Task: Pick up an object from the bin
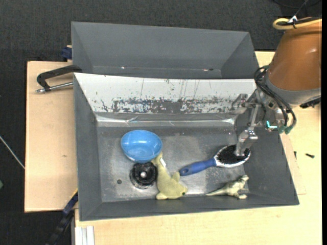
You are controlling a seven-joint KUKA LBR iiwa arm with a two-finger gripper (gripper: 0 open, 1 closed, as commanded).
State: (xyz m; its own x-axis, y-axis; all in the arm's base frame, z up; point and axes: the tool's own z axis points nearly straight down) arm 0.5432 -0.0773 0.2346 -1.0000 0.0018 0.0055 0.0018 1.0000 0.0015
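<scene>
Tan figure: a small pale toy animal with thin limbs. It lies by the front wall just in front of the brush head, not touching it.
Yellow toy: a soft, pale yellow lump against the front wall. It sits left of the brush, just beside the tip of the handle.
Black disc: round and dark with a lighter centre. It lies left of the brush, beyond the yellow toy and against that toy's left edge.
Brush: a blue handle and a round black bristle head with a pale rim. It lies flat on the bin floor, right of centre. The handle points left and slightly toward the front, and the head is turned toward the right wall.
End effector: lowered into the bin with its tip at the far right edge of the brush head. Whether it touches the head cannot be told, nor how far open it is. Nothing is visibly held.
Bowl: blue and round, well left of the brush and slightly farther back, just behind the black disc.
Arm: an orange cover with dark cables beneath it, behind and right of the brush, above the bin's right rim.
Bin: grey metal with sloping walls. The back wall behind the brush is speckled with dark scratches.
</scene>
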